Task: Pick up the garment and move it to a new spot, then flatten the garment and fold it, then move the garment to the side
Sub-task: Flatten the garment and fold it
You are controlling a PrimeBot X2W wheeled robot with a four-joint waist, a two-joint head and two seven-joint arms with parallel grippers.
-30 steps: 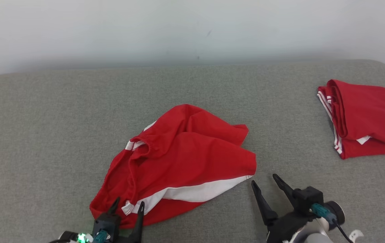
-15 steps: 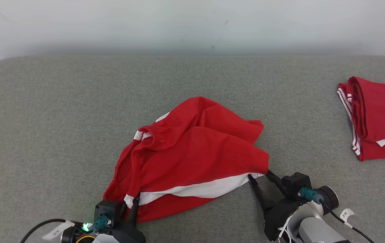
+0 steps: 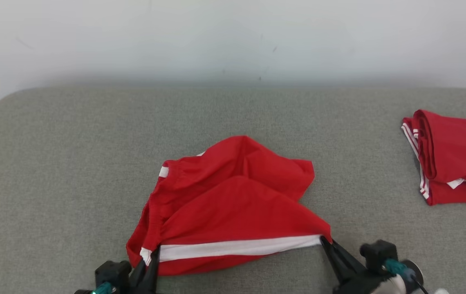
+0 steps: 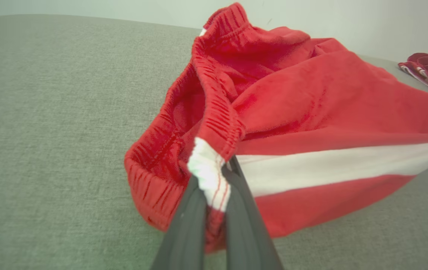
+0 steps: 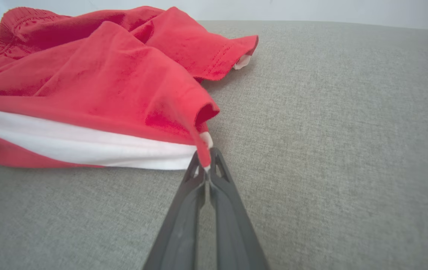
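The red shorts (image 3: 237,204) lie crumpled mid-way across the desk (image 3: 53,163), soft, light and floppy. Your left gripper (image 3: 152,254) is clenched on the waistband (image 4: 216,112), your right gripper (image 3: 325,241) pinches the hem corner (image 5: 203,146); lift both together or the cloth sags

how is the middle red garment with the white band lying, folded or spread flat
Neither: crumpled. The middle red garment heaps in loose ridges, waistband gaping.

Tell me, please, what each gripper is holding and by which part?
Both hold the red shorts: the left gripper pinches the waistband where the white stripe ends; the right gripper pinches the leg hem at the stripe's other end.
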